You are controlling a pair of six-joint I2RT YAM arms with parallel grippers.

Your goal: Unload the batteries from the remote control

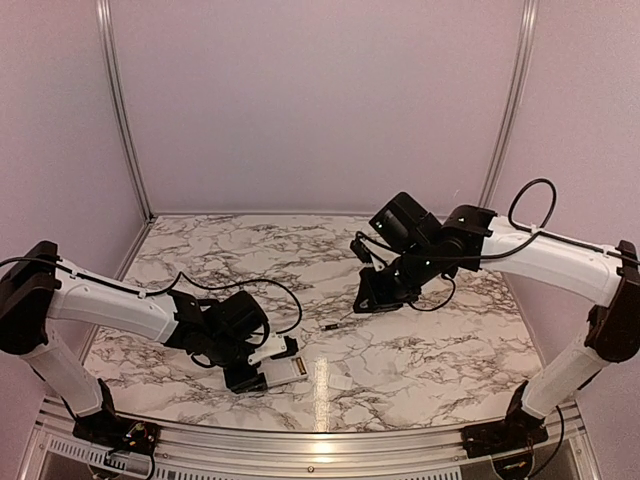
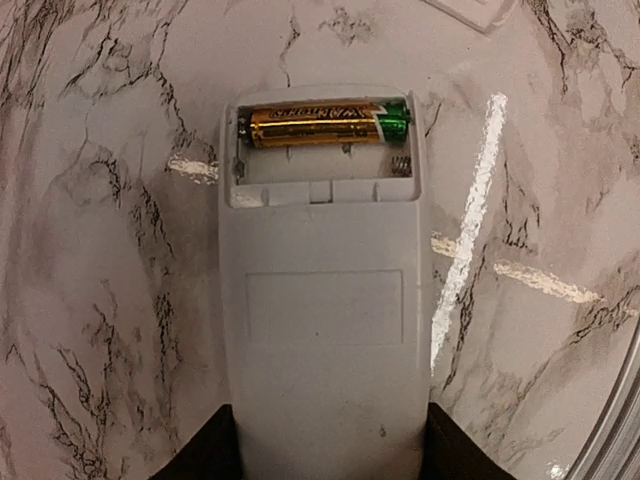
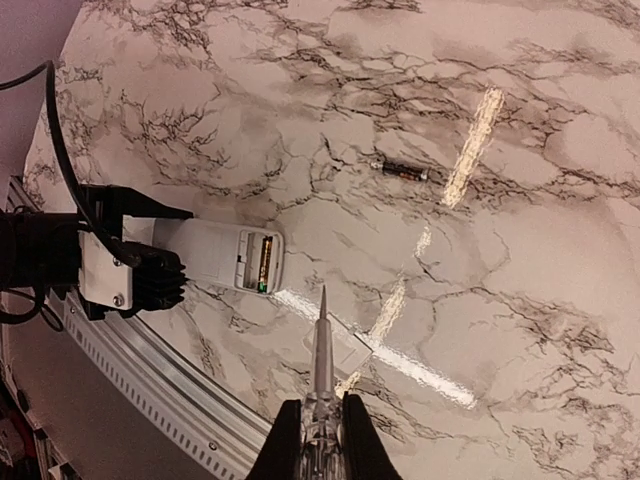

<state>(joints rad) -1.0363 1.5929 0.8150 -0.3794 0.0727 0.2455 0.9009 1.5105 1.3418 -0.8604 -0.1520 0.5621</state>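
The white remote control (image 2: 325, 330) lies on the marble table with its back up and the battery recess open. One gold and green battery (image 2: 320, 123) sits in the far slot; the near slot is bare. My left gripper (image 2: 328, 445) is opening around the remote's near end. A second battery (image 3: 400, 169) lies loose on the table, also in the top view (image 1: 330, 326). My right gripper (image 3: 322, 440) is shut on the slim grey pointed tool (image 3: 321, 350), held above the table, its tip a short way from the remote (image 3: 215, 255).
The white cover piece (image 3: 345, 345) lies flat on the table under the tool, just right of the remote, and shows in the top view (image 1: 337, 381). The table's metal front rail (image 3: 170, 380) runs close to the remote. Purple walls enclose the table.
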